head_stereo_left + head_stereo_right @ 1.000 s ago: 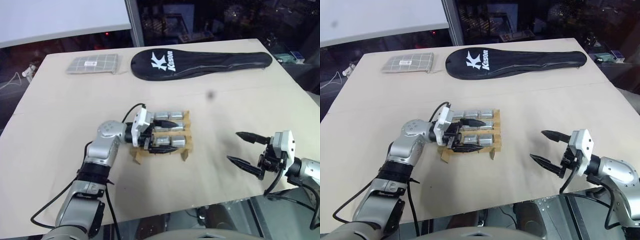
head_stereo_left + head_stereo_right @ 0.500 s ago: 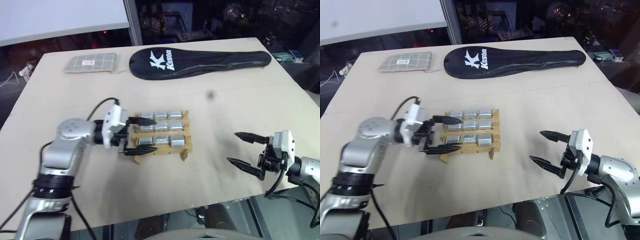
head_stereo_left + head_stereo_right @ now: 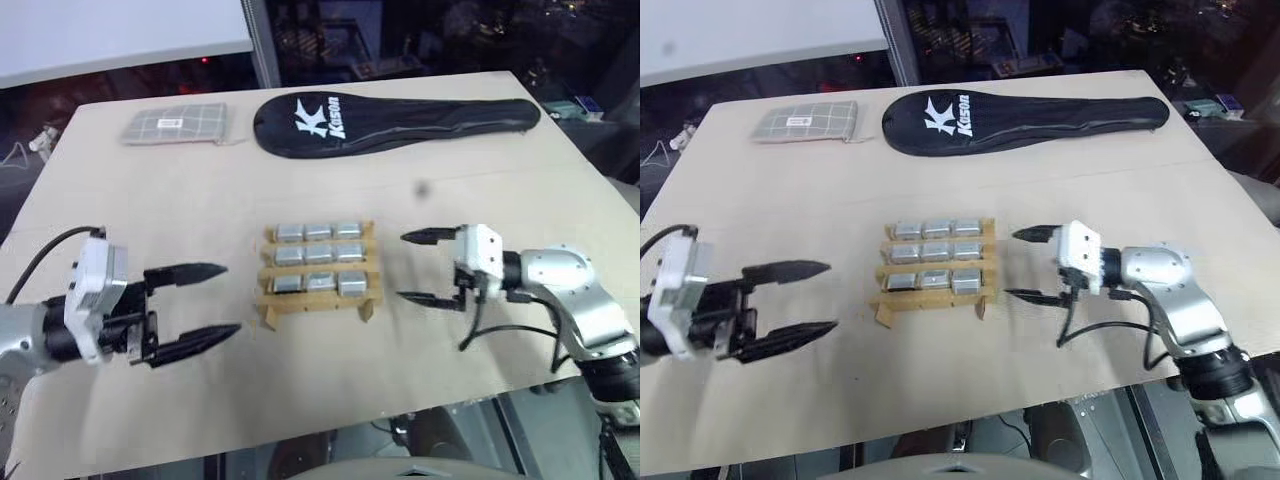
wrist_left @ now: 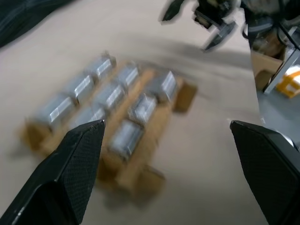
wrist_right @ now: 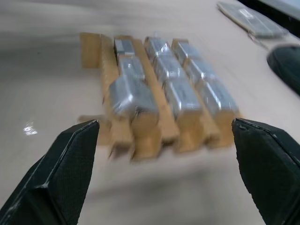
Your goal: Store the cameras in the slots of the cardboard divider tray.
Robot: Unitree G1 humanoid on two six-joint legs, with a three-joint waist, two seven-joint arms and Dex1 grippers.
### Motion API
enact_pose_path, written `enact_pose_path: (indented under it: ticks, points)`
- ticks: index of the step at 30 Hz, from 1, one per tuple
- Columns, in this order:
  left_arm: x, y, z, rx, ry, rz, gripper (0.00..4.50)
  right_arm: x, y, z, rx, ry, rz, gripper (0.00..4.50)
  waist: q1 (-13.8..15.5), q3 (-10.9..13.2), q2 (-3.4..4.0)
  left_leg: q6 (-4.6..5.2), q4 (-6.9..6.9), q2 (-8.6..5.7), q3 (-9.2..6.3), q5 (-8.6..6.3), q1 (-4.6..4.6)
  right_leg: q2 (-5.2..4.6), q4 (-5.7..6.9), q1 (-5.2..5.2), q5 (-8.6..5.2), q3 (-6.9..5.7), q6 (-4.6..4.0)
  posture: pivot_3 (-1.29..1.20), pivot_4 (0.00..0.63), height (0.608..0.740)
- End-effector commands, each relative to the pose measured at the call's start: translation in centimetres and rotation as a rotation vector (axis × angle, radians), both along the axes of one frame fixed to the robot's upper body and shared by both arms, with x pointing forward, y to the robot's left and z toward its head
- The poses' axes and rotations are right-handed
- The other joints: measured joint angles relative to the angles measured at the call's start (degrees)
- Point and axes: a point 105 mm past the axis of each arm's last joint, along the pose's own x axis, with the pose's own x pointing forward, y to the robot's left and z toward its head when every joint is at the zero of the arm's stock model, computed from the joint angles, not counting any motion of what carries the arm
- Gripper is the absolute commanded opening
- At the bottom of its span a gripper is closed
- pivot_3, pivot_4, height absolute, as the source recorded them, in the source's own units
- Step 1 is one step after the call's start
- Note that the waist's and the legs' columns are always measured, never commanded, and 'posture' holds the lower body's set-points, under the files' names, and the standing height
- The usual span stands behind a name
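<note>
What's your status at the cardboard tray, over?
Left gripper open, empty, left of tray. Right gripper open, empty, right of it. Cardboard divider tray holds cameras in all rows. Nothing in the way.

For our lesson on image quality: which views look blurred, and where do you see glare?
Left wrist view: the cameras and cardboard divider tray are smeared by blur. Right wrist view: the tray edge is blurred too, with a small bright glint on the table. Left and right eye views: sharp, soft shadows beside the tray.

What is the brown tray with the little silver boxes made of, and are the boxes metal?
The tray looks like plain cardboard: matte tan strips crossed into slots, ends sticking out. The cameras have a smooth silver-grey sheen, so metal or painted plastic; the look alone cannot settle which.
</note>
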Motion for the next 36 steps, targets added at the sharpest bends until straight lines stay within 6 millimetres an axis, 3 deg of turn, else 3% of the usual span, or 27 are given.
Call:
enact_pose_path:
  ticks: [1,8,18,28,36]
  points:
    - [-1.2,-0.5,1.3,0.05,-0.088,0.007,4.42,0.0,1.4,0.7,-0.012,-0.1,0.065,4.5,0.14,-0.01,-0.03,0.0,0.01,-0.01,0.0,0.0,0.0,-0.03,0.0,0.02,0.0,0.01,-0.01,0.0,0.15,0.74]
    - [-2.0,-1.3,1.3,0.068,-0.089,0.017,4.42,-0.5,3.6,-0.1,-0.071,-0.162,0.164,4.5,0.77,-0.01,-0.03,0.0,0.05,-0.03,0.02,0.0,0.05,-0.03,0.01,0.07,-0.01,0.01,-0.01,0.0,0.15,0.74]
    - [-1.7,-1.3,0.8,0.084,-0.075,0.035,4.42,1.5,5.0,-1.1,-0.179,-0.259,0.118,4.5,0.55,0.0,-0.01,-0.01,0.04,0.01,0.05,0.01,0.1,0.05,0.05,0.06,0.0,0.04,-0.03,0.0,0.15,0.74]
    - [-1.3,-1.1,1.1,0.055,-0.08,0.031,4.42,0.6,4.8,-1.8,-0.241,-0.266,0.174,4.5,0.55,-0.01,-0.01,-0.01,0.04,0.01,0.04,0.01,0.12,0.05,0.05,0.08,0.0,0.04,-0.03,0.0,0.15,0.74]
    - [-1.2,-1.3,1.0,0.05,-0.081,0.02,4.42,1.5,5.1,-1.3,-0.218,-0.285,0.125,4.5,0.54,-0.01,-0.01,-0.01,0.04,0.01,0.03,0.01,0.12,0.05,0.05,0.08,0.0,0.04,-0.04,0.0,0.15,0.74]
